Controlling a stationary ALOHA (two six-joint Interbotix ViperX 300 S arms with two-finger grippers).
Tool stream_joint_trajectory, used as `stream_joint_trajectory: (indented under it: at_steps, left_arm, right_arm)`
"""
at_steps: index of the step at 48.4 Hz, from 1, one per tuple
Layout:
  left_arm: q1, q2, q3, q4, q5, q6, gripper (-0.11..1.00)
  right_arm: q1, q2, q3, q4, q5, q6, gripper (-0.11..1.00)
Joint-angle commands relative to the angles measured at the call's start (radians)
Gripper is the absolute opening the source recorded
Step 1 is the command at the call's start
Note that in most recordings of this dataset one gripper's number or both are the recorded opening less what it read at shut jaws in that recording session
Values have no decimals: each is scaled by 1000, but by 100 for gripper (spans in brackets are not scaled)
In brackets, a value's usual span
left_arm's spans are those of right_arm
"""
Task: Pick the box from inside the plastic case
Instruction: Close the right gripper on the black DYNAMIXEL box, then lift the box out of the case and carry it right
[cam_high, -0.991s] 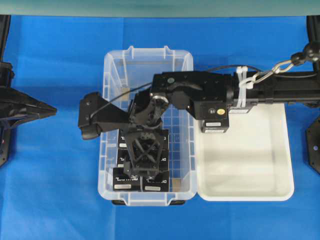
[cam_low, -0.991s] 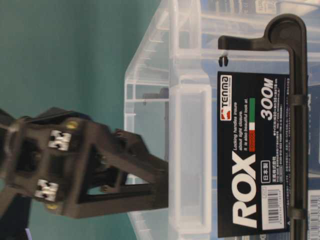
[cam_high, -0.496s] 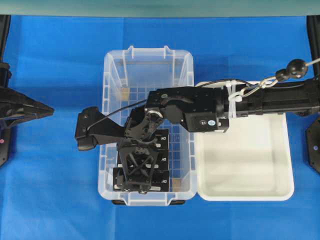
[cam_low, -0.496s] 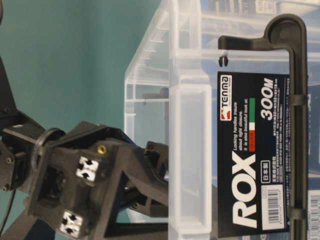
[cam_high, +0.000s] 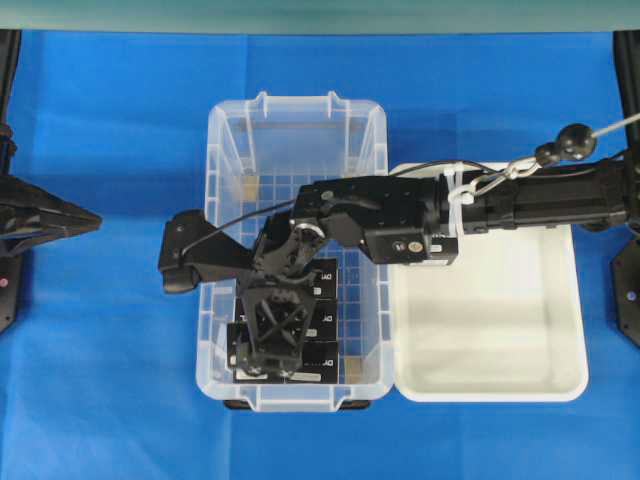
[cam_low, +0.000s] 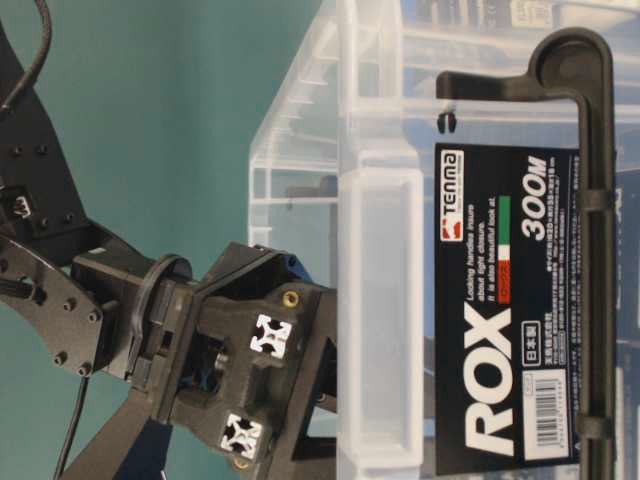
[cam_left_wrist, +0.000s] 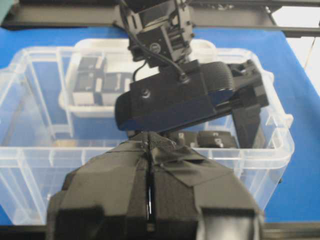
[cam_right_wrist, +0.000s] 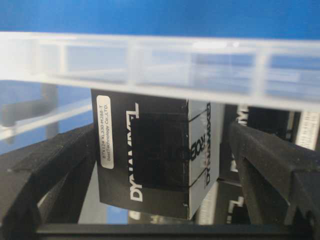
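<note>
Straddling the box (cam_right_wrist: 150, 160) at lower centre of the plastic case (cam_high: 222, 150), the right gripper (cam_right_wrist: 160, 175), fingers spread, may snag neighbouring boxes if closed off-centre.

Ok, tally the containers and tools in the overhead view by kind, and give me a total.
Clear plastic case: 1
White tray: 1
Tools: 2, the left tool and the right tool
Total: 4

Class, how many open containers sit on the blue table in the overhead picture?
2: the plastic case in the middle and the white tray beside it, on its right in that view. None seems hidden.
</note>
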Motion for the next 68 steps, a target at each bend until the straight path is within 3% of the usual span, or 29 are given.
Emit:
stream_joint_trajectory:
  at_steps: [1, 13, 34, 37, 43, 48, 57, 68]
  left_arm:
    - [0, 8, -29, 3, -3, 2, -6]
    - [0, 8, -29, 3, -5, 2, -6]
    - [2, 8, -29, 3, -5, 2, -6]
    - [2, 8, -29, 3, -3, 2, -6]
    - [2, 8, -29, 3, -3, 2, -6]
    - [2, 6, -31, 3, -3, 2, -6]
    - [3, 3, -29, 3, 6, 2, -6]
    - [5, -8, -34, 3, 35, 0, -6]
  right_arm:
    - [-14, 3, -6, -6, -8, -5, 100]
    - [-21, 3, -8, -41, -31, -3, 100]
    - [-12, 2, -8, -43, -28, 3, 98]
    - [-12, -2, -8, -43, -23, 5, 93]
    - [-14, -11, -9, -43, -12, 5, 72]
    - [-17, -26, -15, -43, 2, 5, 72]
    - [-49, -94, -51, -43, 60, 15, 72]
    - [-115, -235, -172, -43, 216, 17, 69]
